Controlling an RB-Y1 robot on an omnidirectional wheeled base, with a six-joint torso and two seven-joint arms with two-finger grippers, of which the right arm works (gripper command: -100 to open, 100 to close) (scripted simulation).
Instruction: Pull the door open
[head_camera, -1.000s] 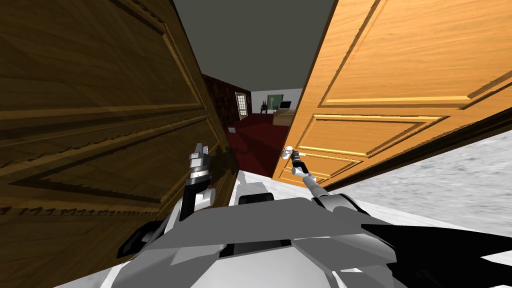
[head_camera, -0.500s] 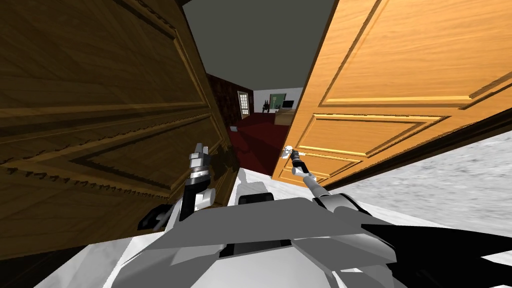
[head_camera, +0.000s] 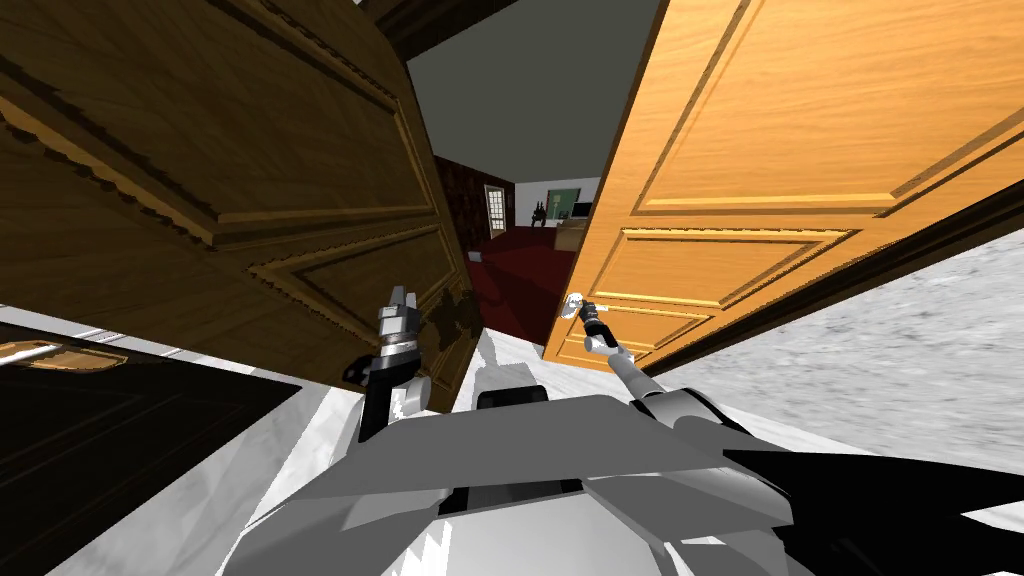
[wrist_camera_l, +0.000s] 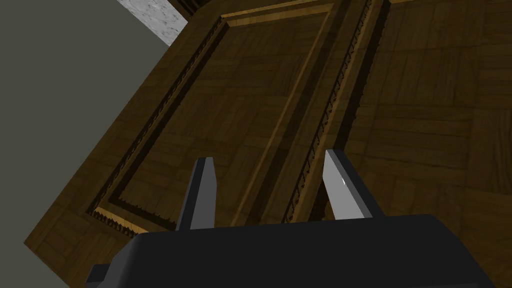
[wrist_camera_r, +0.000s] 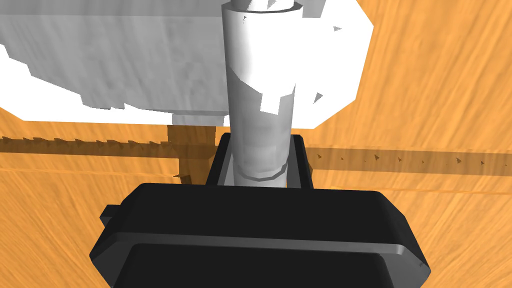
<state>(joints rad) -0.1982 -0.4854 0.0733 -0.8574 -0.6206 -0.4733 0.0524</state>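
Grip security matters: right gripper, clenched round the white handle mid-frame, should pull the orange door along its arc; left gripper hangs released.

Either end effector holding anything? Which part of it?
Right end effector is shut on the white handle, at its round shaft, on the orange door. Left end effector is open, holding nothing.

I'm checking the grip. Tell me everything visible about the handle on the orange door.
The handle is a plain light grey cylinder, no material evident, standing out from a white faceted plate on the orange door near its free edge. The right end effector is shut on its end, clamping both its sides.
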